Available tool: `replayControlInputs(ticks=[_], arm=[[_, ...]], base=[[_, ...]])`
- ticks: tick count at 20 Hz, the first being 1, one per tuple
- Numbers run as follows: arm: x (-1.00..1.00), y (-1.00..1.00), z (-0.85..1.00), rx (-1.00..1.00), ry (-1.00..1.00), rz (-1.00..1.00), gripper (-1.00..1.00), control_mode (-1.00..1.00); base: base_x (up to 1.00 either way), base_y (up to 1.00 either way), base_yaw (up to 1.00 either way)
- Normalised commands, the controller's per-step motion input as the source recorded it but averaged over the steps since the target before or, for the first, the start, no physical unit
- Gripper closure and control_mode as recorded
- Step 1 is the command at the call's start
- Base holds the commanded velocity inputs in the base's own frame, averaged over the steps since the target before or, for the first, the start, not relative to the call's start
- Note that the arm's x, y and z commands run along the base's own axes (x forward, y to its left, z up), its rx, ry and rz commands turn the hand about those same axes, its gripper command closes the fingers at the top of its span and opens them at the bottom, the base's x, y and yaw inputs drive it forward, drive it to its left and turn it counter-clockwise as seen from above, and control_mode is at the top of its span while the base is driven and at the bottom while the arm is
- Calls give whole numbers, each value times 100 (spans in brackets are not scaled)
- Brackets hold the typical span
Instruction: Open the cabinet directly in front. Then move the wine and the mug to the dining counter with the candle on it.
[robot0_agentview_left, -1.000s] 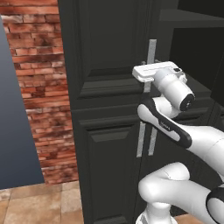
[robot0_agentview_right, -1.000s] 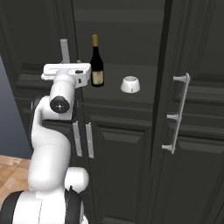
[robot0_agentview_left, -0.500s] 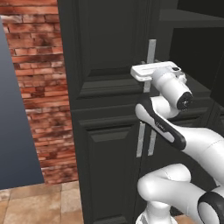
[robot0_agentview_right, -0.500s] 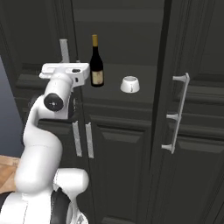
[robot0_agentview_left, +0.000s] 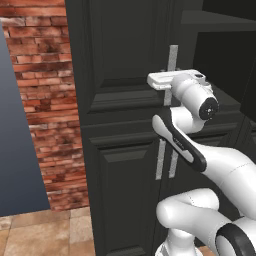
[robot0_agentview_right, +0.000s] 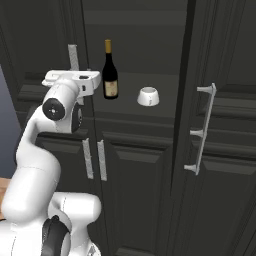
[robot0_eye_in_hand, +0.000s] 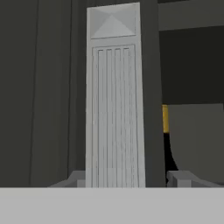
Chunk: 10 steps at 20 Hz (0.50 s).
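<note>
Two doors: you have the black cabinet (robot0_agentview_right: 150, 165) with its right upper door (robot0_agentview_right: 220, 75) swung out, edge toward you, and its left upper door (robot0_agentview_left: 125, 65) in front of the hand.
Handle: your hand camera faces the ribbed silver bar handle (robot0_eye_in_hand: 114, 105) of the left door, upright and close, running from 12 to 6 o'clock.
Gripper: your gripper (robot0_eye_in_hand: 127, 178) has a grey finger tip (robot0_eye_in_hand: 181, 178) on either side of the bar's foot, at about 5 and 7 o'clock; the pincer stands spread around the handle, and you probably cannot tell from these views whether the pads touch it.
Hand position: in the right base view the white hand (robot0_agentview_right: 70, 78) sits against the handle (robot0_agentview_right: 74, 57) at about 10 o'clock; in the left base view it meets the handle (robot0_agentview_left: 172, 60) at about 1 o'clock.
Wine: your dark bottle (robot0_agentview_right: 110, 72) with gold neck and pale label stands upright on the open shelf, just at 3 o'clock of the hand.
Mug: the small white mug (robot0_agentview_right: 148, 96) sits on the same shelf at 3 o'clock of the bottle, apart from it.
Surroundings: a brick wall (robot0_agentview_left: 45, 115) lies at 9 o'clock in the left base view.
</note>
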Motion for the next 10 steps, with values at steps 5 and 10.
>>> replayControlInputs(ticks=[5, 10], arm=[[-1, 0, 0, 0, 12, 0, 100, -100], [-34, 5, 0, 0, 15, 0, 100, -100]], base=[[0, 0, 0], [0, 0, 0]])
